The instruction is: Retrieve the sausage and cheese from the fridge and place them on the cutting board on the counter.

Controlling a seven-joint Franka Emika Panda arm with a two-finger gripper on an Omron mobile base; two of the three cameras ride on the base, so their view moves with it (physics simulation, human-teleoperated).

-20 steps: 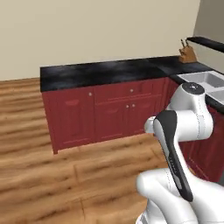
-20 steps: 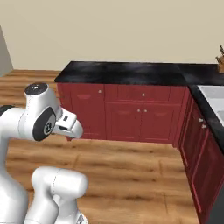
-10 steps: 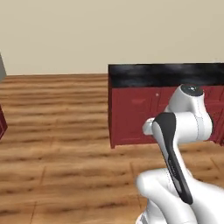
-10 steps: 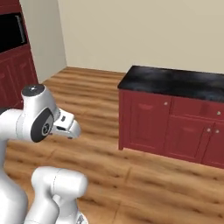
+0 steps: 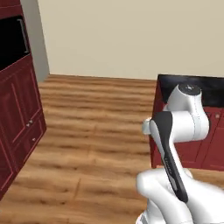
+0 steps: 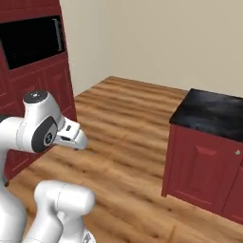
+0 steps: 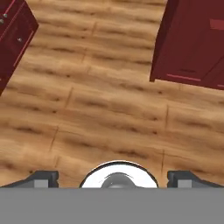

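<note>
The gripper [image 7: 113, 177] points down at the floor [image 7: 100, 109], its two dark fingertips [image 7: 43, 177] set far apart at the bottom corners of the hand view, jaws spread wide with a round white shape with a grey centre showing between them, in front of the wood planks. No object is in its grasp.

The arm [image 5: 175, 131] is folded up close over its base, not reaching out. In the left base view the white upper link rises from the lower right, bends at a dark elbow joint and ends in a rounded white joint housing level with the counter's edge. In the right base view the same arm [image 6: 40, 128] stands at the lower left, and the hand juts from it toward the right, short and level, well above the floor.

The counter [image 6: 213, 111], black marbled stone, sits on dark red cabinets [image 6: 199, 166] to the right of the arm, and its near end corner faces the robot. In the hand view the cabinet's end panel [image 7: 192, 41] shows at the upper right, apart from the gripper.

To the left stands a tall dark red cabinet wall [image 5: 17, 118] with a black built-in oven [image 6: 33, 40] set into it. A plain beige wall [image 5: 131, 39] closes the room behind. Wood floor lies open between the two cabinet runs.
</note>
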